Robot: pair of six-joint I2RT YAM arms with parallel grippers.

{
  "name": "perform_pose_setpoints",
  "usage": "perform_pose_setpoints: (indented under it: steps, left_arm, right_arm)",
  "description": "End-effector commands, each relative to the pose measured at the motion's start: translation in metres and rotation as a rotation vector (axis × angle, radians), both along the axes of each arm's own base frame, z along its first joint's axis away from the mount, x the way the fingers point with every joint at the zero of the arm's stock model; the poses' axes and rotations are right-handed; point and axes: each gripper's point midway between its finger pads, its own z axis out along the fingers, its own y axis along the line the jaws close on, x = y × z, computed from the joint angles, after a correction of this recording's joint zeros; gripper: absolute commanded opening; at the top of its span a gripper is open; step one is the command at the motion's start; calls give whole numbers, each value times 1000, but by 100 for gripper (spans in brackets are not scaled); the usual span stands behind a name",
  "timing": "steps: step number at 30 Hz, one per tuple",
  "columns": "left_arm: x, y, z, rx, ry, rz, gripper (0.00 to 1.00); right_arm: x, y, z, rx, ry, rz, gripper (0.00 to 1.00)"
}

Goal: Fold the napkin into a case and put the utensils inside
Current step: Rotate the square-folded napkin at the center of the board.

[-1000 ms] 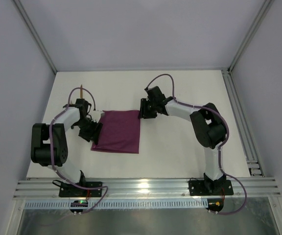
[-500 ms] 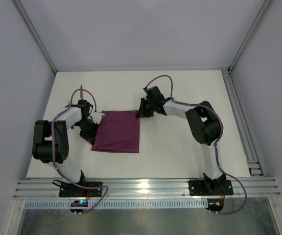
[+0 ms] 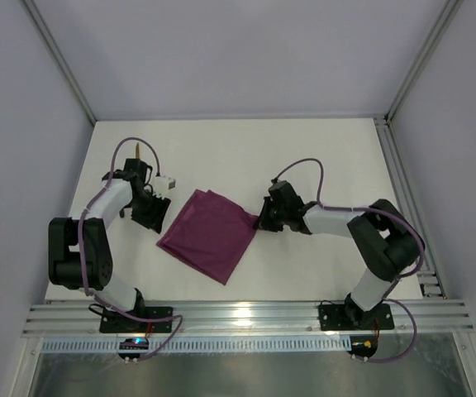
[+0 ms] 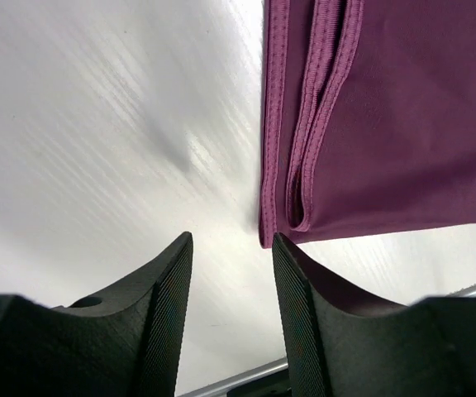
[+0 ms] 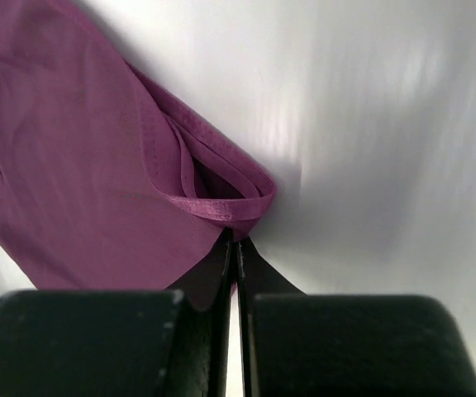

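The magenta napkin point(image 3: 209, 236) lies folded in layers on the white table, turned like a diamond. My right gripper point(image 3: 263, 222) is shut on its right corner; in the right wrist view the jaws point(image 5: 236, 246) pinch the hemmed edge of the napkin point(image 5: 73, 165), which loops up just ahead of them. My left gripper point(image 3: 157, 217) stands open beside the left corner. In the left wrist view its jaws point(image 4: 231, 244) hold only bare table, with the layered corner of the napkin point(image 4: 403, 124) just ahead of the right finger. A thin gold sliver point(image 3: 139, 149), perhaps one of the utensils, pokes out behind the left arm.
The white table point(image 3: 321, 157) is bounded by grey walls at the back and sides. An aluminium rail point(image 3: 411, 215) runs along the right edge, and another point(image 3: 246, 314) crosses the near edge by the arm bases.
My right gripper shut on the napkin's right corner and dragged it toward the near right, turning the cloth into a diamond. The left gripper closed, then opened again and stands off the cloth.
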Motion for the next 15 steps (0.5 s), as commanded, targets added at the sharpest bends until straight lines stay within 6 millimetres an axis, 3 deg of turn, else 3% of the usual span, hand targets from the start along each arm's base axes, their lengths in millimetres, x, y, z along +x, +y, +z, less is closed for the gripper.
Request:
perform_pose_setpoints:
  steps: [1, 4, 5, 7, 8, 9, 10, 12, 13, 15]
  left_arm:
    - [10, -11, 18, -68, -70, -46, 46]
    - [6, -16, 18, -95, -54, -73, 47]
    - [4, -19, 18, -103, -51, -83, 47]
    - [0, -20, 16, -106, -40, -104, 48]
    - [-3, -23, 16, -111, -33, -120, 48]
    - [-7, -24, 14, -112, -23, -129, 48]
    - [-9, -23, 13, -103, -19, -135, 48]
    - [-14, -19, 8, -86, -5, -138, 47]
    - [-14, -18, 7, -80, -7, -139, 46]
    - [-18, -17, 1, -74, 11, -145, 42]
  right_arm:
    - [-38, -6, -2, -48, -25, -61, 4]
    - [-82, -6, -11, -71, 71, 5, 20]
    - [-89, -7, -10, -72, 83, 18, 34]
    - [-94, -18, 3, -101, 72, 37, 49]
    - [-87, -18, 16, -108, 36, 44, 58]
    - [-83, -28, 23, -146, 19, 74, 60]
    - [-68, -22, 42, -137, -26, 90, 61]
    - [-54, -16, 59, -135, -71, 145, 61]
    - [-31, -8, 73, -148, -133, 193, 60]
    - [-12, 5, 80, -165, -179, 261, 52]
